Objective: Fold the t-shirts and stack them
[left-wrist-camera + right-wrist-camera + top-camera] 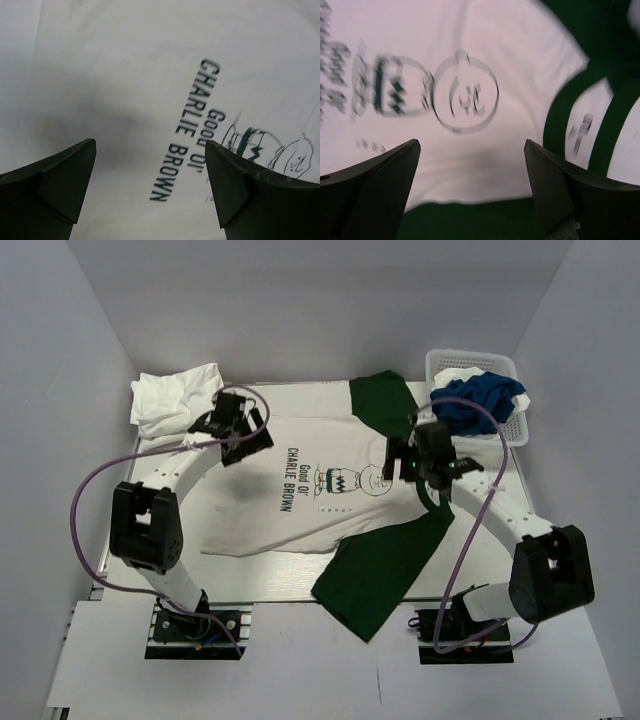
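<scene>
I see the printed shirt spread flat, print up, mid-table, white shirts heaped far left, a blue shirt in the basket far right, and the left gripper and right gripper above the print, both spread wide, holding nothing.

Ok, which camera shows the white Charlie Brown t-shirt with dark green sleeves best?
Top external: the whole white printed t-shirt lies spread flat, both sleeves visible. Left wrist shows mainly lettering; right wrist a blurred cartoon head.
</scene>
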You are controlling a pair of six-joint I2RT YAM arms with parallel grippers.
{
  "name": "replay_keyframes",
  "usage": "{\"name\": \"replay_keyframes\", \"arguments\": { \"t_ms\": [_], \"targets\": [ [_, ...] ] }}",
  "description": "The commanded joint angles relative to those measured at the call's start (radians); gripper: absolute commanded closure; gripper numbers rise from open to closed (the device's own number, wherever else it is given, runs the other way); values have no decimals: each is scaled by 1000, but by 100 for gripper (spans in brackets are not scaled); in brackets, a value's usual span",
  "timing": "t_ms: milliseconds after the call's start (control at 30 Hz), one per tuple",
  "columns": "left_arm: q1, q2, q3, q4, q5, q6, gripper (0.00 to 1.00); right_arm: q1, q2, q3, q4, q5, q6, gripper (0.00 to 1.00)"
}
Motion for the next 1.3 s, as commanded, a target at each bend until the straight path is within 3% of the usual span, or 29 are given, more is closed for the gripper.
{"name": "replay_keyframes", "arguments": {
  "t_ms": [0,167,300,567,700,1067,1267],
  "targets": [
    [1,-54,-147,23,52,-117,0,6,-122,-193,-59,-139,98,10],
    [-8,-132,-350,46,82,-141,0,4,-312,-412,-51,-201,108,10],
    [-8,-131,-402,110,110,-141,0,-2,-314,-471,-57,-185,98,10],
    [-8,-48,-365,92,91,-141,0,-63,-145,-519,-77,-189,233,10],
    [-8,-10,-335,83,55,-141,0,-123,-145,-543,-86,-243,285,10],
    [1,168,-170,86,64,-131,0,-333,-134,-522,-137,-126,282,10],
    [-8,109,-199,64,150,-110,0,-350,-157,-461,-148,-10,242,10]
  ]
}}
